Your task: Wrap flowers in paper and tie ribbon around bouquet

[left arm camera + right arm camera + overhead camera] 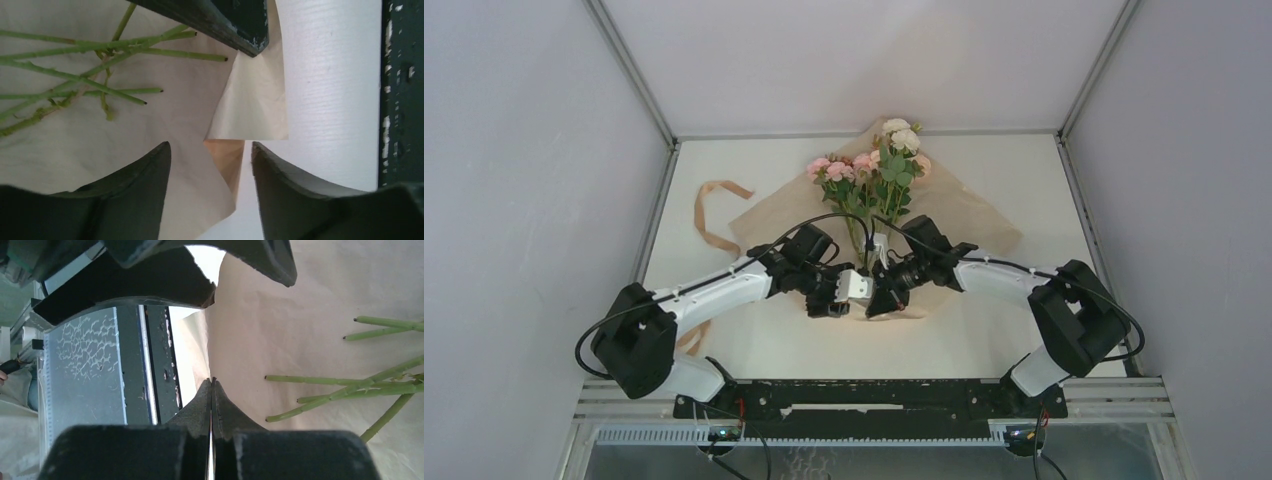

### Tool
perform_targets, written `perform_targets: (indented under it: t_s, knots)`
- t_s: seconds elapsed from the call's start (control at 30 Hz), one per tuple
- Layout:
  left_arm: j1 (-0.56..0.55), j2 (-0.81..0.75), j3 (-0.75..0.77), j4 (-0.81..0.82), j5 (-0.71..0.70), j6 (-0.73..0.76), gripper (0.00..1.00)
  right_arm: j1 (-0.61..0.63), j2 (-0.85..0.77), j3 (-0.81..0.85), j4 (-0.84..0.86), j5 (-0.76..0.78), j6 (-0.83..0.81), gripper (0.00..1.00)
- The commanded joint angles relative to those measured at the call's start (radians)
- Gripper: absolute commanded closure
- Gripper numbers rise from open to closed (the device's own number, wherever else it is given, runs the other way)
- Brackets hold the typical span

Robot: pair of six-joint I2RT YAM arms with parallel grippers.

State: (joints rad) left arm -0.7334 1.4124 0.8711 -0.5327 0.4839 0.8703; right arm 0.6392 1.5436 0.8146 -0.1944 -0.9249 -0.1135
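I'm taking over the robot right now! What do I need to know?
Left gripper: open, straddling the near corner of the paper.
Right gripper: shut on a fold of that corner.
Flowers: lying on the spread paper, stems toward the arms.
Ribbon: loose, left of the paper.
Done: flowers laid on paper. Left: wrap, then tie.

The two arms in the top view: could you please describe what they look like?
Both the left arm and the right arm have white tubular links between bulky black joint housings, with thin black cables looping alongside. The left pincer and the right pincer are dark, matte and tapering.
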Motion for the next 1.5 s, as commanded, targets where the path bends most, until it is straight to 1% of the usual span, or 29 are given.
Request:
perform_targets:
  t_s: [0.0, 0.03, 0.07, 0.1, 0.13, 0.2, 0.23, 0.27, 0.33, 0.37, 0.4, 0.47, 0.5, 0.57, 0.63, 0.7, 0.8, 0.9, 1.0, 1.07, 1.13, 1.23, 1.3, 1.37, 1.43, 1.47]
  knots:
    - [-0.007, 0.012, 0.014, 0.031, 0.057, -0.031, 0.53, -0.020, -0.045, 0.031, 0.047, -0.033, 0.035, 1.00]
    - [-0.009, 0.013, 0.022, 0.008, 0.070, -0.029, 0.67, -0.022, -0.050, 0.029, 0.050, -0.022, 0.048, 1.00]
    - [-0.010, 0.014, 0.028, -0.008, 0.087, -0.036, 0.81, -0.024, -0.057, 0.030, 0.055, -0.006, 0.071, 0.97]
    - [-0.011, 0.015, 0.036, -0.022, 0.101, -0.050, 0.96, -0.029, -0.068, 0.030, 0.059, 0.015, 0.098, 0.90]
    - [-0.010, 0.017, 0.047, -0.038, 0.111, -0.066, 1.00, -0.039, -0.083, 0.031, 0.062, 0.036, 0.132, 0.86]
    - [-0.010, 0.016, 0.071, -0.060, 0.118, -0.097, 1.00, -0.070, -0.128, 0.031, 0.061, 0.081, 0.203, 0.79]
    - [-0.010, 0.014, 0.082, -0.062, 0.115, -0.118, 1.00, -0.092, -0.152, 0.031, 0.060, 0.106, 0.246, 0.73]
    - [-0.009, 0.013, 0.094, -0.061, 0.114, -0.137, 1.00, -0.118, -0.175, 0.031, 0.061, 0.129, 0.288, 0.70]
    - [-0.010, 0.014, 0.123, -0.067, 0.113, -0.165, 1.00, -0.180, -0.202, 0.025, 0.068, 0.162, 0.380, 0.65]
    - [-0.010, 0.016, 0.145, -0.070, 0.110, -0.178, 1.00, -0.206, -0.202, 0.012, 0.083, 0.180, 0.408, 0.65]
    - [-0.010, 0.020, 0.163, -0.075, 0.107, -0.186, 1.00, -0.224, -0.188, 0.007, 0.100, 0.209, 0.429, 0.66]
    - [-0.009, 0.033, 0.195, -0.085, 0.102, -0.196, 1.00, -0.248, -0.121, 0.013, 0.116, 0.326, 0.459, 0.74]
    - [-0.010, 0.041, 0.208, -0.088, 0.098, -0.200, 1.00, -0.259, -0.068, 0.028, 0.106, 0.375, 0.472, 0.77]
    - [-0.007, 0.058, 0.234, -0.092, 0.087, -0.214, 1.00, -0.283, 0.065, 0.084, 0.031, 0.442, 0.494, 0.81]
    - [0.005, 0.079, 0.264, -0.090, 0.086, -0.240, 1.00, -0.312, 0.156, 0.111, -0.009, 0.454, 0.510, 0.86]
    - [0.028, 0.116, 0.304, -0.090, 0.096, -0.276, 1.00, -0.332, 0.200, 0.095, -0.010, 0.457, 0.521, 0.87]
    - [0.080, 0.200, 0.372, -0.091, 0.097, -0.323, 1.00, -0.338, 0.223, 0.078, -0.042, 0.493, 0.511, 0.88]
    - [0.125, 0.300, 0.441, -0.109, 0.088, -0.359, 1.00, -0.342, 0.210, 0.065, -0.077, 0.511, 0.488, 0.87]
    - [0.154, 0.402, 0.507, -0.140, 0.067, -0.393, 1.00, -0.351, 0.155, 0.046, -0.116, 0.516, 0.468, 0.86]
    - [0.172, 0.466, 0.550, -0.170, 0.049, -0.422, 1.00, -0.354, 0.090, 0.038, -0.141, 0.494, 0.442, 0.84]
    - [0.182, 0.521, 0.595, -0.215, 0.046, -0.428, 1.00, -0.349, 0.029, 0.037, -0.179, 0.442, 0.396, 0.79]
    - [0.189, 0.539, 0.601, -0.240, 0.054, -0.416, 1.00, -0.332, -0.082, 0.026, -0.189, 0.344, 0.327, 0.72]
    - [0.189, 0.535, 0.593, -0.235, 0.062, -0.409, 1.00, -0.324, -0.158, -0.002, -0.146, 0.283, 0.305, 0.69]
    - [0.189, 0.533, 0.590, -0.233, 0.063, -0.406, 1.00, -0.319, -0.220, -0.054, -0.053, 0.207, 0.307, 0.65]
    - [0.194, 0.530, 0.585, -0.231, 0.062, -0.404, 1.00, -0.295, -0.249, -0.118, 0.049, 0.156, 0.329, 0.46]
    - [0.198, 0.528, 0.578, -0.228, 0.064, -0.404, 1.00, -0.270, -0.247, -0.140, 0.093, 0.155, 0.336, 0.39]
